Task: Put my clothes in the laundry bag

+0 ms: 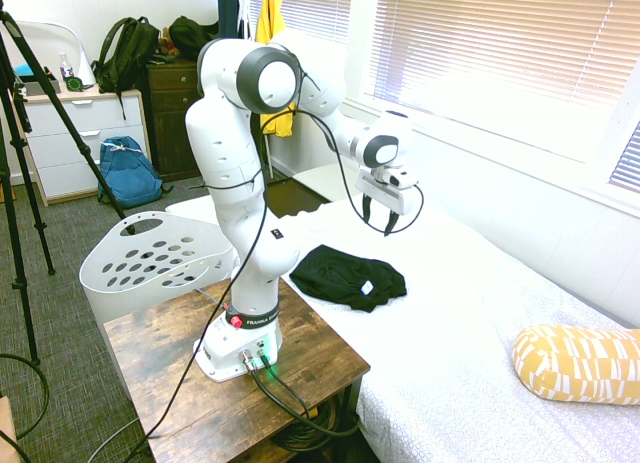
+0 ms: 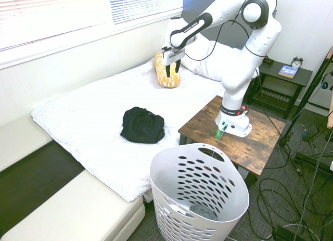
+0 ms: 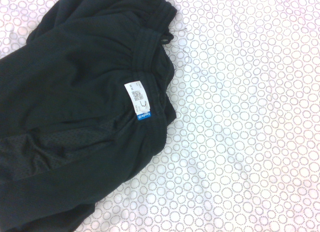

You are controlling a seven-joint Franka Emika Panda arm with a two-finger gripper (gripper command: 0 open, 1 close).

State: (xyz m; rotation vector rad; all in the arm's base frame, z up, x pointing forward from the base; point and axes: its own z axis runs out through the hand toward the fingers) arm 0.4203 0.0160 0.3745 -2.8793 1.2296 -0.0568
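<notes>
Over the bed with its white patterned cover (image 1: 455, 283), the air between the two-finger pincer (image 2: 173, 68) and the crumpled black fabric garment (image 2: 142, 125) is open. The brown wooden tabletop (image 2: 208, 127), bearing the arm's base, stands beside the bed. The tall white plastic basket with oval holes (image 2: 237, 203) gapes upward, its raised rims and walls blocking a low sideways pass; from above, its mouth is unobstructed.
</notes>
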